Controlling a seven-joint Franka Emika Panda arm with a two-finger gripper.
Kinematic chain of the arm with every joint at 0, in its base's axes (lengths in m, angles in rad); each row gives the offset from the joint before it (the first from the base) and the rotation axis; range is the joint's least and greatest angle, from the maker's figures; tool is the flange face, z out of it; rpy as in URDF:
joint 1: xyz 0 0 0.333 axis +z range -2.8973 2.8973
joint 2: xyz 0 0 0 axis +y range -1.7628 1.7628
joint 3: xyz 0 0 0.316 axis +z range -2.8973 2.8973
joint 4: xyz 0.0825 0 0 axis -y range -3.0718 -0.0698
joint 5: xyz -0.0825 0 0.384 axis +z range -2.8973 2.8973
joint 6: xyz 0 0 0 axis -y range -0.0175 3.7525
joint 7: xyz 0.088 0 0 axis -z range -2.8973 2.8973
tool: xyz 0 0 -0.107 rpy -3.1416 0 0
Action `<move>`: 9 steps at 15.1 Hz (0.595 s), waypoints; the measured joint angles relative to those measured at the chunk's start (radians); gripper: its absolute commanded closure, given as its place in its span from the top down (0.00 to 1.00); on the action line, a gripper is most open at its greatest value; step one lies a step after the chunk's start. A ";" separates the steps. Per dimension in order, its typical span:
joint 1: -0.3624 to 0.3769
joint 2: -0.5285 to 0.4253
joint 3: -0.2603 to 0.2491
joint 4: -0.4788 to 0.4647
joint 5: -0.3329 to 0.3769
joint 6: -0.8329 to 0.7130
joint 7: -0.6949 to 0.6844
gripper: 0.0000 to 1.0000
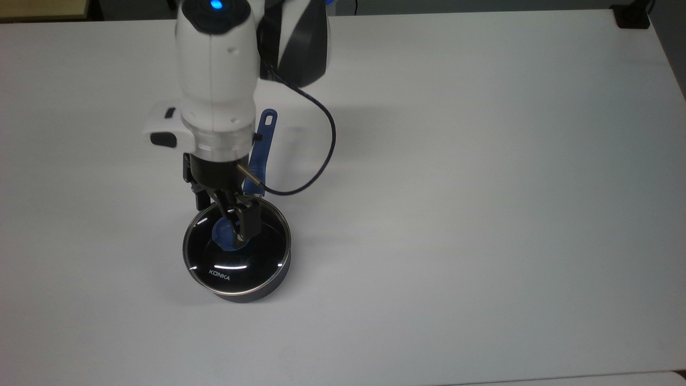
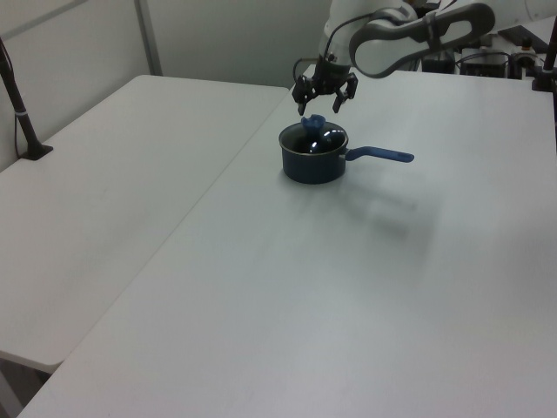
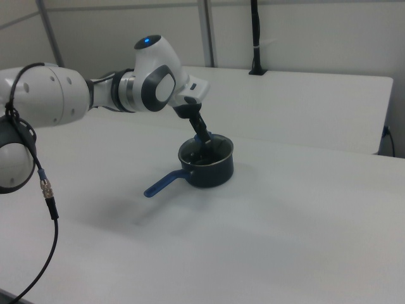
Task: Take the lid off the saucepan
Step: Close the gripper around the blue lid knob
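A wide white desk (image 1: 482, 187) is carrying the scene, with a second white desk (image 2: 113, 183) butting against it on the left view's left. The white Panda arm (image 1: 217, 80) is reaching down from the top view's far edge, a black cable (image 1: 316, 155) looping off its wrist on the top view's right. The saucepan (image 1: 278, 276) is sitting on the desk left of centre in the top view, its long blue handle (image 1: 262, 145) running toward the far edge and passing partly under the arm. The lid (image 1: 236, 265) is lying flat on the saucepan's rim, its white lettering showing on the near side in the top view. The tool (image 2: 320, 106) is hanging directly over the lid with its fingers spread apart; in the left view the fingertips (image 2: 336, 106) are standing just above and to either side of the blue knob (image 2: 313, 123), gripping nothing. In the right view the tool (image 3: 204, 143) is angling down into the pan's mouth, the handle (image 3: 161, 184) pointing toward the right view's near left.
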 measured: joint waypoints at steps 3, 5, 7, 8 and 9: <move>0.013 0.027 0.003 0.001 -0.023 0.014 0.004 1.00; 0.022 0.039 0.004 0.004 -0.024 0.024 0.005 1.00; 0.025 0.043 0.005 0.005 -0.024 0.024 0.005 1.00; 0.025 0.043 0.006 0.006 -0.024 0.024 0.005 0.96; 0.025 0.043 0.006 0.006 -0.025 0.024 0.005 0.84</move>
